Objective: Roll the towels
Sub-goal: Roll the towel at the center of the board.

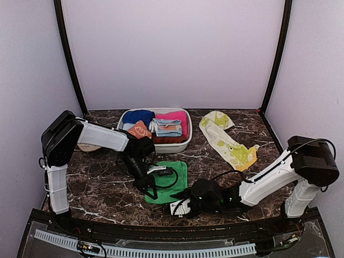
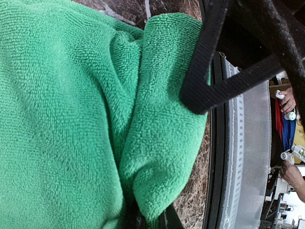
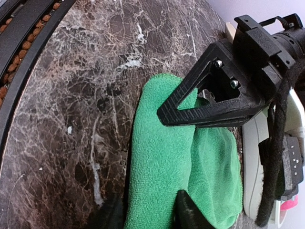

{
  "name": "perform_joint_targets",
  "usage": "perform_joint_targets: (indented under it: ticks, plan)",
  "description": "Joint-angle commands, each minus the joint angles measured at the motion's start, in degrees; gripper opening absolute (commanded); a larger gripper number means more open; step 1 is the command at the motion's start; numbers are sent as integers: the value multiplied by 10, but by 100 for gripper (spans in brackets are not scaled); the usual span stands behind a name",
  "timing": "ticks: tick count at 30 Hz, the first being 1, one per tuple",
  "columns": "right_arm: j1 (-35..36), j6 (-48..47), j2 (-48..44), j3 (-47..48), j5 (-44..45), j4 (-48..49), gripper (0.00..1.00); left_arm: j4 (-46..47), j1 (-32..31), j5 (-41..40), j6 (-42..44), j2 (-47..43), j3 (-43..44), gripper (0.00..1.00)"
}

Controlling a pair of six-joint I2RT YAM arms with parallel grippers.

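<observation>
The plain green towel lies near the table's front, its near edge turned over into a thick fold. My left gripper is shut on that fold at its left end, and green cloth bulges out from between its fingertips. My right gripper straddles the same fold at the front. Both of its fingers touch the cloth. The cream towel with yellow-green shapes lies spread out at the back right, away from both grippers.
A white basket at the back centre holds blue, pink and orange folded cloths. The table's black front rail runs close beside the towel. In the right wrist view the left gripper's triangular finger crosses over the fold.
</observation>
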Motion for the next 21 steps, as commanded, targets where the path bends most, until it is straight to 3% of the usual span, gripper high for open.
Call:
perform_joint_targets:
  ticks: [1, 7, 10, 17, 21]
  plan:
    - [-17, 40, 13, 16, -11, 28, 27, 13, 9, -43, 2, 9, -16, 5]
    - [-56, 162, 4, 43, -54, -43, 1, 68, 26, -61, 2, -60, -74, 42]
    - [-90, 240, 1, 67, -133, -108, 0, 126, 37, -88, 9, -142, -130, 59]
    - [-190, 386, 48, 130, -348, -219, 0, 214, 38, -173, 47, -280, -210, 70]
    - [-219, 416, 97, 196, -411, -313, 0, 213, 31, -174, 58, -302, -207, 71]
